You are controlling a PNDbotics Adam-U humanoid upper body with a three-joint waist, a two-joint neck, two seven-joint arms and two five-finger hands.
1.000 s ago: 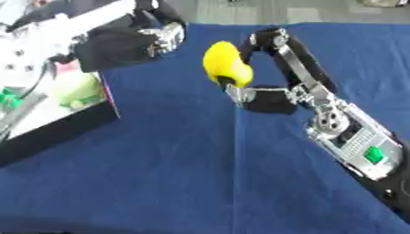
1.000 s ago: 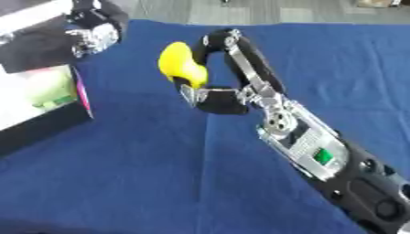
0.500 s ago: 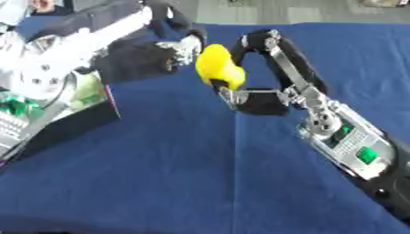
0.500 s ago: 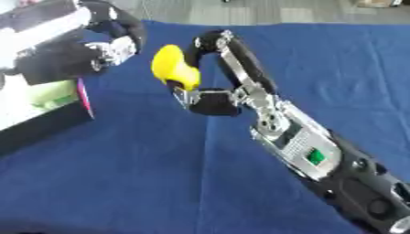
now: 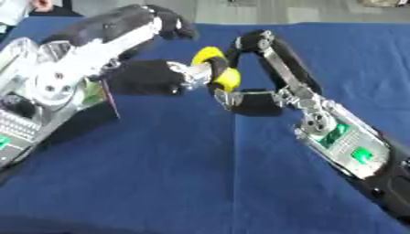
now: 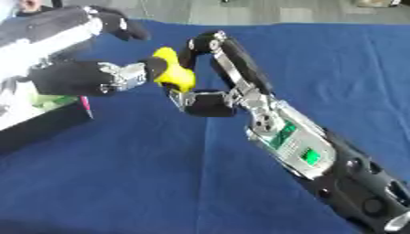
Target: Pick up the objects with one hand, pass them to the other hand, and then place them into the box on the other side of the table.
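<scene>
We look down on a blue cloth [image 5: 168, 183] covering a table. Our right hand [image 5: 255, 98] reaches in from the lower right, its fingers and thumb curled around a yellow pear-shaped object [image 5: 218, 73], held in the air above the middle of the cloth. Our left hand [image 6: 96, 77] comes in from the left and meets the same object: its lower finger touches the near end, but the hand is still wide open, with the upper finger well above the object. So both hands are on the object at once, in what looks to us like the handover itself.

The box [image 6: 36, 107] sits at the left edge of the cloth, partly hidden under the left arm, with green and pink things showing inside.

What could go wrong from here: if the right hand lets go before the left has truly taken hold, the object would drop to the cloth. Its curved, smooth shape (likely slippery plastic) could also twist between the fingers. The left arm hangs close over the box and might knock it while turning.

We can read no brand, label or writing anywhere.
</scene>
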